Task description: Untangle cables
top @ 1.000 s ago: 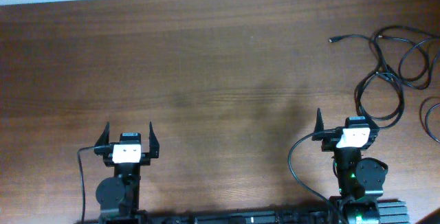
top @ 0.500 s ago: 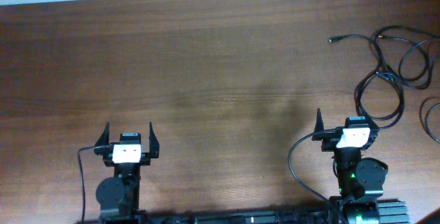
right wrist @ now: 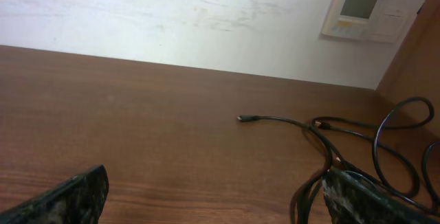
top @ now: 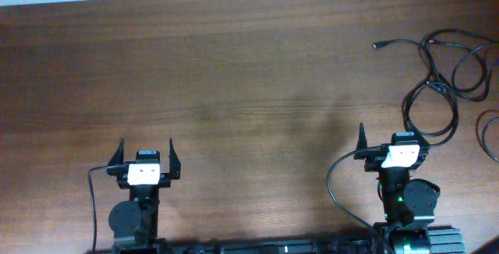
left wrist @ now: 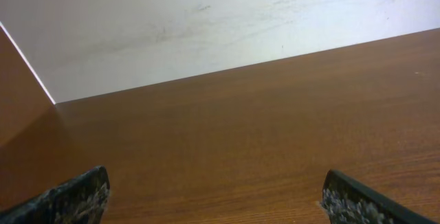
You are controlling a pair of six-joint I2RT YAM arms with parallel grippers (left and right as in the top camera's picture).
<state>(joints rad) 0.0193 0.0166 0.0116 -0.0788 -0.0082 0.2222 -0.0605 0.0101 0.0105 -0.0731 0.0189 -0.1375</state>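
The thin black cables (top: 431, 84) lie in tangled loops at the table's far right, with one plug end (top: 376, 45) pointing left. They also show in the right wrist view (right wrist: 282, 119). My right gripper (top: 387, 141) is open and empty just below the nearest loop. In its wrist view (right wrist: 220, 203), that loop runs down beside the right finger; I cannot tell whether they touch. My left gripper (top: 146, 151) is open and empty at the front left, far from the cables. Its wrist view (left wrist: 216, 200) shows bare wood and a white wall.
Another cable loop (top: 487, 137) runs off the right edge of the wooden table (top: 234, 90). A white wall with a thermostat panel (right wrist: 361, 11) stands behind the table's far edge. Thin arm wires (top: 335, 184) loop beside the grippers.
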